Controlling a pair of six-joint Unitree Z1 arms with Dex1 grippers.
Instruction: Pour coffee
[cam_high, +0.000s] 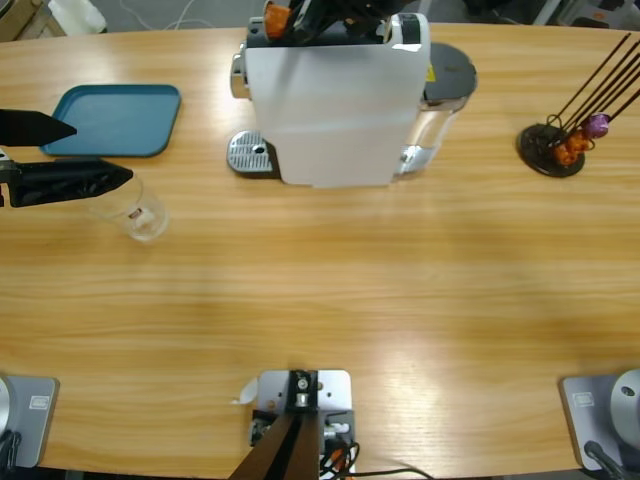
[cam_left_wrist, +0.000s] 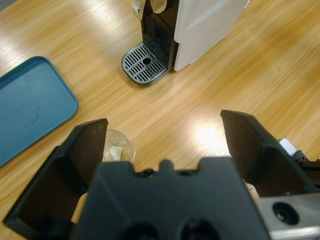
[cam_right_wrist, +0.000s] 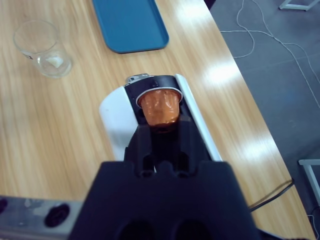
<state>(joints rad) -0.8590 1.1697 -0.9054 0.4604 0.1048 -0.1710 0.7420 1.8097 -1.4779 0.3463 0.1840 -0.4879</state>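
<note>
The long wooden table (cam_high: 330, 300) carries a white capsule coffee machine (cam_high: 335, 100) near its far edge, its round metal drip grate (cam_high: 250, 153) facing the blue tray (cam_high: 115, 120). A clear glass cup (cam_high: 135, 208) stands just in front of the tray, well apart from the grate. No coffee can be made out in it; only a small pale patch shows at its bottom. A black capsule rack (cam_high: 555, 145) with orange and purple capsules stands at the other end. The left gripper (cam_left_wrist: 162, 132) hangs above the cup, jaws spread wide and empty. The right gripper (cam_right_wrist: 159, 131) is over the machine's top opening, jaws closed on an orange capsule (cam_right_wrist: 159, 107).
</note>
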